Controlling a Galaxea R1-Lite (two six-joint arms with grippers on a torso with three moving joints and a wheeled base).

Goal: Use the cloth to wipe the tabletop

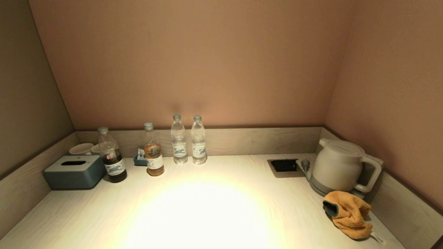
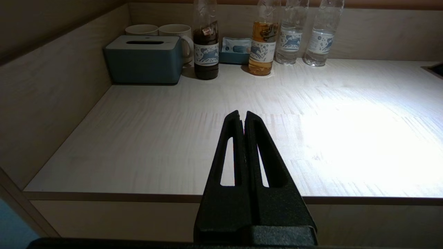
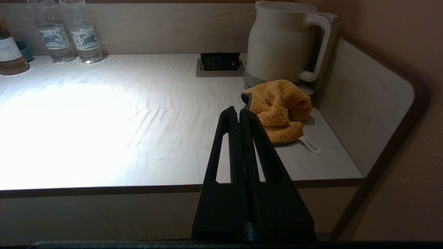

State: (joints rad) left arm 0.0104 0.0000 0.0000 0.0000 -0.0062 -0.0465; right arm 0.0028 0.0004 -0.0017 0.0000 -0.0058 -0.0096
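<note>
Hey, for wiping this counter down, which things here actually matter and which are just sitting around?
For the job:
- cloth, crumpled in front of the kettle
- tabletop
- right end effector, shut, short of the table edge, nearest the cloth

Just lying about:
- kettle
- four bottles
- tissue box
- mugs
- socket recess
- left end effector, shut, parked

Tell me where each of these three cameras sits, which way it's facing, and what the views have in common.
Head: high, looking forward and down at the tabletop with the cloth and kettle; no arm shows.
Left wrist: behind the shut left gripper, off the front edge, facing the tissue box.
Right wrist: behind the shut right gripper, facing cloth and kettle.
Shared: both wrist views show the two clear water bottles.
</note>
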